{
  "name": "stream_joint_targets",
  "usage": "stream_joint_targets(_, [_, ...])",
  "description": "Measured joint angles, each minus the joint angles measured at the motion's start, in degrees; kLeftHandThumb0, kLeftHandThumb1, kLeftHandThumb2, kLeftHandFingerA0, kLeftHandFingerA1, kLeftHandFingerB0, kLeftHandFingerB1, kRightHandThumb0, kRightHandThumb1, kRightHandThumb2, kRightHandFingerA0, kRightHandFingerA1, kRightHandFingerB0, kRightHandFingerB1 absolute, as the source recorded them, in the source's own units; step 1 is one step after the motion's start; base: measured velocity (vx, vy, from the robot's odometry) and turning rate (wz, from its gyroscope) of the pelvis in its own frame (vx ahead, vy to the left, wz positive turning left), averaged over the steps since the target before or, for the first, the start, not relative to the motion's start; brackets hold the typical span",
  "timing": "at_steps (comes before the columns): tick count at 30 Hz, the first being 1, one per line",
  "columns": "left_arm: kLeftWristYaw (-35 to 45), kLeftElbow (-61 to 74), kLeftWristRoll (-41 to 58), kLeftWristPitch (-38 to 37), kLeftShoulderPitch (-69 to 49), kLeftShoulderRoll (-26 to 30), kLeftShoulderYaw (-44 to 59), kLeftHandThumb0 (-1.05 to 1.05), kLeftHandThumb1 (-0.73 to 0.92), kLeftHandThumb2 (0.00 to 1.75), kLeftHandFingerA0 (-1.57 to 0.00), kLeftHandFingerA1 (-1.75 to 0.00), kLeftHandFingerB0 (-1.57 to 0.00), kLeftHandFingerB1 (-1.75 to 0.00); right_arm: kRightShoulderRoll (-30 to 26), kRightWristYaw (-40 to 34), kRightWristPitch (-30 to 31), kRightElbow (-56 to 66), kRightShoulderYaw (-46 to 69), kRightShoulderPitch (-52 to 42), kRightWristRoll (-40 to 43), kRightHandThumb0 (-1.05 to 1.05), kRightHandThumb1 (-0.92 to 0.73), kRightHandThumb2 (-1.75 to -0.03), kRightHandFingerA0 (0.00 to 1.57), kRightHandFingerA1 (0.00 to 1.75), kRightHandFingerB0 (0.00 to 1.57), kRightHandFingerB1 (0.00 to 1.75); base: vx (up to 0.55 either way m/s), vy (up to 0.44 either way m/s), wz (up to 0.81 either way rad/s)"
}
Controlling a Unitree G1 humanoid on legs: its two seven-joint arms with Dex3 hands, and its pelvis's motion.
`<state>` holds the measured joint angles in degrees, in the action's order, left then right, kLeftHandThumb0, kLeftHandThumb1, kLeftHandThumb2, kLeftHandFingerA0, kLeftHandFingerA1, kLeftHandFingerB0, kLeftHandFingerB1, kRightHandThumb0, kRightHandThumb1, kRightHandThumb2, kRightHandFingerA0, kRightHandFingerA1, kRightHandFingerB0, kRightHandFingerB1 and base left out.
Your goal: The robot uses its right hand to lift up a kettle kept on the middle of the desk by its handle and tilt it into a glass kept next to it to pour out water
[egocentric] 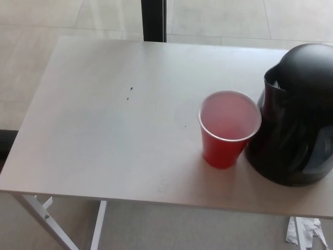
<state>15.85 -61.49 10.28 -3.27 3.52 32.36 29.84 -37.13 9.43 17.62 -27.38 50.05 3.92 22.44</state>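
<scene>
Head view shows neither hand, so whether either is released or clenched cannot be told. The black kettle [296, 117] stands upright at the counter's [104, 135] right side, partly cut by the picture edge, its spout turned toward the red cup [229, 127] just beside it on the left. The handle is out of sight, presumably on the kettle's far right, favouring the right arm's approach.
</scene>
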Motion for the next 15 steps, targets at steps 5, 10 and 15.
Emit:
stream_joint_targets(5, [0.4, -0.3, 0.1, 0.0, 0.0, 0.1, 0.0, -1.05, 0.37, 0.87, -0.57, -0.6, -0.33, -1.15, -0.7, 2.4, 0.8, 8.0, -7.9, 2.2, 0.0, -0.58, -0.52, -0.57, 0.52, 0.37, 0.14, 0.28, 0.0, 0.0, 0.0])
stream_joint_targets(10, [0.6, -0.2, 0.2, -0.2, -0.2, 0.2, -0.4, -0.35, -0.23, 0.76, -0.5, -0.67, -0.43, -0.84, -0.8, 4.8, 2.8, 14.6, -18.5, 7.5, -0.1, -0.49, -0.5, -0.58, 0.09, 0.27, 0.12, 0.24, 0.0, 0.0, 0.0])
stream_joint_targets(15, [0.7, -0.3, 0.2, -0.3, -0.3, 0.7, -1.2, -1.05, 0.22, 1.09, -0.63, -0.42, -0.18, -1.33, -0.8, 7.4, 5.1, 16.1, -24.9, 11.0, 0.1, -0.53, -0.49, -0.57, 0.09, 0.29, 0.14, 0.27, 0.0, 0.0, 0.0])
